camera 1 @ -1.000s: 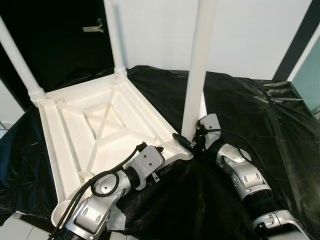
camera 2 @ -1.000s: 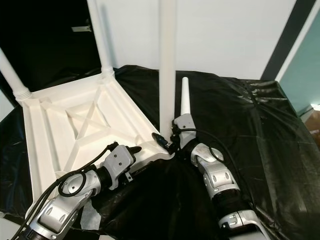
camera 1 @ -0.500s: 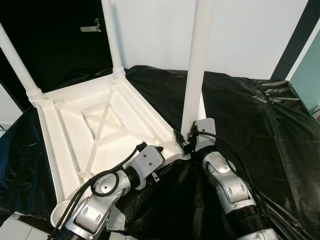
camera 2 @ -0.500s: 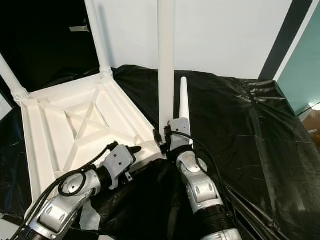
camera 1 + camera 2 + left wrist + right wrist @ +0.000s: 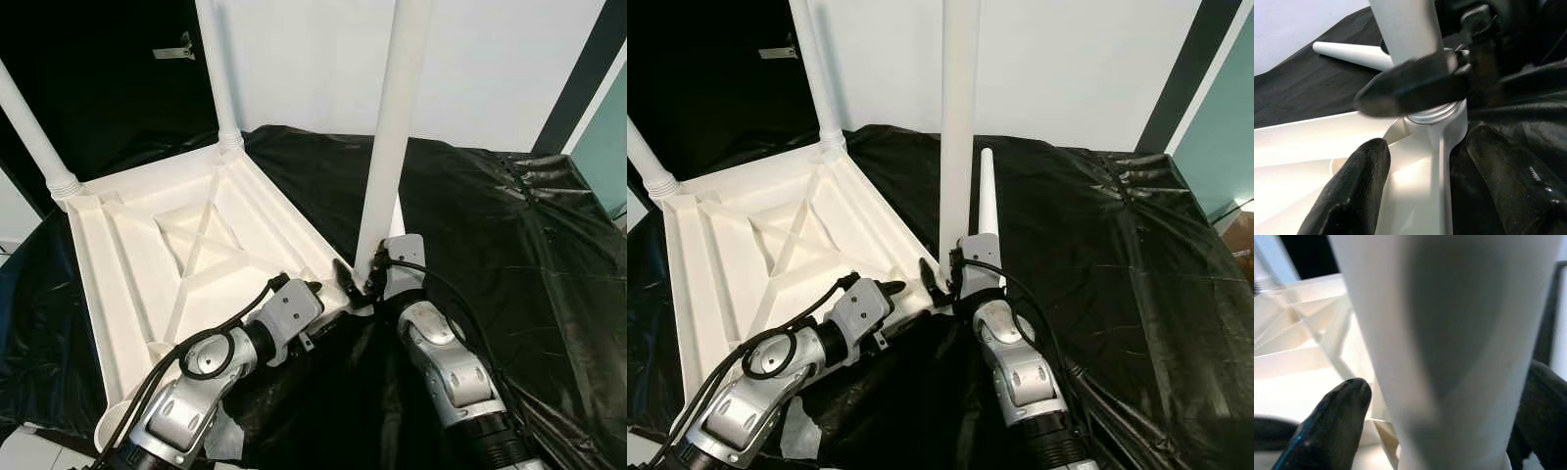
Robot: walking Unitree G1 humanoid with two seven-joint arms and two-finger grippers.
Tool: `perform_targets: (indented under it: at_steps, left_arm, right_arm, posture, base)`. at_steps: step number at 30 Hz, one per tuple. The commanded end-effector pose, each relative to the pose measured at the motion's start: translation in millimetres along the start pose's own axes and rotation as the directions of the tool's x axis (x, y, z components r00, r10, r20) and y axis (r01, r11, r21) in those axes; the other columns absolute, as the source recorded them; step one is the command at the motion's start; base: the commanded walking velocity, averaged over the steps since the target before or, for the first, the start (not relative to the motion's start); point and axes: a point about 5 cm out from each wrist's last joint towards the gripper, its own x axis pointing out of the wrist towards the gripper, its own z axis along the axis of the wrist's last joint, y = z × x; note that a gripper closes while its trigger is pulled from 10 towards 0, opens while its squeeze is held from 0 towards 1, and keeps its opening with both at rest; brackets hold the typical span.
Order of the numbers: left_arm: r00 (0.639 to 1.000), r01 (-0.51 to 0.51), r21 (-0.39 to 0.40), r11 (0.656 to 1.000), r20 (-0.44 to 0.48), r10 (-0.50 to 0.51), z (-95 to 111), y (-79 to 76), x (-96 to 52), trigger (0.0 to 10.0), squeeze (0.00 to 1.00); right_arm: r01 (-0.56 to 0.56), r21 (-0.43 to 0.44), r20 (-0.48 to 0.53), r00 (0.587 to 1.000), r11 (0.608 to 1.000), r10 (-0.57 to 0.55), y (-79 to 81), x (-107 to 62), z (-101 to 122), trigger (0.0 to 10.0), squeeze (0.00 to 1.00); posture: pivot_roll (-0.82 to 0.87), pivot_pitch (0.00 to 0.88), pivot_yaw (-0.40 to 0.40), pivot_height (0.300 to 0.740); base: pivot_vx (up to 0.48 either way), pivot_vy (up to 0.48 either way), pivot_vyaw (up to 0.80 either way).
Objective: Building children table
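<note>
On the black sheet (image 5: 490, 245) lies the white table top (image 5: 147, 255), upside down, with two legs (image 5: 217, 69) already upright at its far corners. At the near right corner a third leg (image 5: 387, 166) stands in its socket. The right gripper (image 5: 1442, 431) is at the foot of this leg, its fingers (image 5: 1334, 423) apart on either side of the tube, close around it but not plainly clamped. The left gripper (image 5: 1427, 193) rests at the same corner, its fingers (image 5: 1354, 188) spread open and straddling the rib that runs to the socket. A fourth leg (image 5: 987, 196) lies loose on the sheet just behind the upright one.

The risk is that the leg is not fully seated: if the right fingers turn it at a slant, the thread may cross and jam. The top could also slide on the slick sheet if the left gripper does not steady it, and the loose leg might get knocked.
</note>
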Motion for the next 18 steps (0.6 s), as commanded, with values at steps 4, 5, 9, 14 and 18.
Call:
perform_targets:
  at_steps: [4, 5, 9, 14, 18]
  left_arm:
    - [0.999, 0.049, 0.001, 0.999, -0.013, -0.049, -0.3, -2.5, -4.8, 10.0, 0.00]
    - [0.998, 0.053, 0.002, 0.999, -0.015, -0.053, -0.5, -3.0, -5.2, 10.0, 0.00]
    - [0.998, 0.057, 0.004, 0.998, -0.017, -0.057, -0.5, -3.2, -6.2, 10.0, 0.00]
    - [0.999, 0.048, 0.000, 0.999, -0.018, -0.048, -0.6, -3.0, -9.7, 10.0, 0.00]
    - [0.999, 0.040, -0.007, 0.999, -0.018, -0.040, -1.3, -4.2, -11.9, 10.0, 0.00]
  right_arm:
    - [-0.124, -0.038, 0.033, 0.992, 0.992, 0.125, -12.5, -9.1, 4.7, 10.0, 1.00]
    - [-0.150, -0.055, 0.030, 0.988, 0.987, 0.152, -16.0, -10.6, 4.7, 10.0, 1.00]
    - [-0.174, -0.053, 0.023, 0.984, 0.983, 0.175, -20.9, -10.6, 4.7, 10.0, 0.00]
    - [-0.294, -0.081, 0.017, 0.955, 0.952, 0.297, -32.4, -1.3, 9.4, 10.0, 0.00]
    - [-0.371, -0.096, 0.002, 0.928, 0.924, 0.373, -34.2, 6.1, 10.5, 10.0, 0.00]
  posture:
    - [-0.03, 0.000, 0.005, 0.740]
    - [-0.03, 0.000, 0.004, 0.740]
    - [-0.02, 0.000, 0.000, 0.740]
    - [0.00, 0.000, -0.018, 0.740]
    - [0.01, 0.000, -0.023, 0.740]
  base:
    - [0.000, 0.000, 0.00]
    - [0.000, 0.000, 0.00]
    - [0.000, 0.000, 0.00]
    - [0.000, 0.000, 0.00]
    - [0.000, 0.000, 0.00]
